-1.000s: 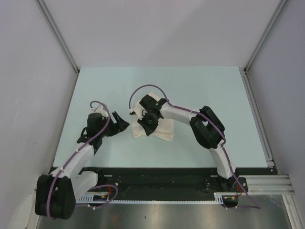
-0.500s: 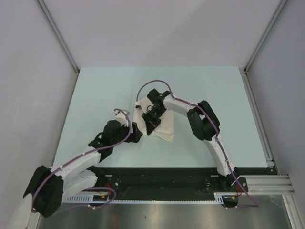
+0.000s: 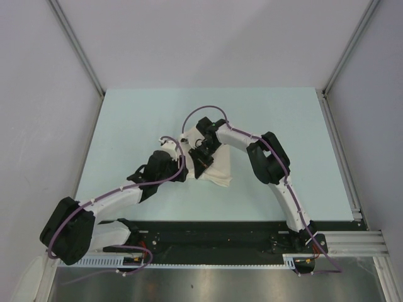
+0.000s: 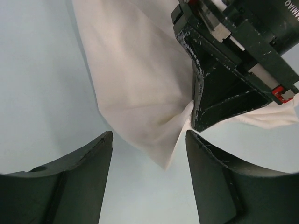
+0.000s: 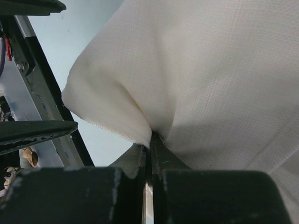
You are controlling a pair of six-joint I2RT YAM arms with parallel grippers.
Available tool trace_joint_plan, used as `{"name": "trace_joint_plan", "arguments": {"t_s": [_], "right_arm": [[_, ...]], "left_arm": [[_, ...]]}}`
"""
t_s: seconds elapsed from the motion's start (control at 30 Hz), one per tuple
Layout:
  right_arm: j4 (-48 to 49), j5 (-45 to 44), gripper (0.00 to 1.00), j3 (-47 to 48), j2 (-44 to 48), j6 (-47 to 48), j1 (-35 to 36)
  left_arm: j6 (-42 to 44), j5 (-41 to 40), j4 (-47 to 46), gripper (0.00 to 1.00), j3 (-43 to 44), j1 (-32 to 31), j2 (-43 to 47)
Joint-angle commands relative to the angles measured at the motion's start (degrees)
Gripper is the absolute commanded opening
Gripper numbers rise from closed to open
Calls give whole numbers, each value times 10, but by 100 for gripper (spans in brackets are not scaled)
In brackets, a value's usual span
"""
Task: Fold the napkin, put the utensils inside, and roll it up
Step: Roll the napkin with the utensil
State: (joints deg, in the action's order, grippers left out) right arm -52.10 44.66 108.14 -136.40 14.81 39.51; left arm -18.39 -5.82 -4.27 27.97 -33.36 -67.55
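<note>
The white napkin (image 3: 217,168) lies bunched in the middle of the pale table. My right gripper (image 3: 200,158) is shut on a fold of the napkin (image 5: 196,70) near its left edge and holds it a little up. In the left wrist view the napkin (image 4: 135,84) hangs to a pointed corner, with the right gripper's black body pinching it. My left gripper (image 4: 148,154) is open, its fingers (image 4: 79,158) either side of that corner, just short of it. It also shows in the top view (image 3: 181,171).
The table (image 3: 126,126) has grey walls on three sides. A black rail (image 3: 208,233) runs along the near edge by the arm bases. A metal frame rail (image 3: 340,157) borders the table's right side.
My left arm has moved slightly right, closer to the napkin's left corner. My right gripper has stayed about where it was.
</note>
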Motion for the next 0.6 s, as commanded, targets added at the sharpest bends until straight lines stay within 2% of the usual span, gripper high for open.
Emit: {"name": "trace_joint_plan", "arguments": {"t_s": [0.0,0.13,0.57], "right_arm": [[-45,-19,0,10,-24,-5,-7],[-46,-20,0,15,-28,-7,-8],[-49,-22,0,31,-43,-18,-17]], "left_arm": [[-3,14,8,70,10,-3,17],[-9,46,0,77,0,-3,13],[-3,80,19,79,16,-4,-35]]}}
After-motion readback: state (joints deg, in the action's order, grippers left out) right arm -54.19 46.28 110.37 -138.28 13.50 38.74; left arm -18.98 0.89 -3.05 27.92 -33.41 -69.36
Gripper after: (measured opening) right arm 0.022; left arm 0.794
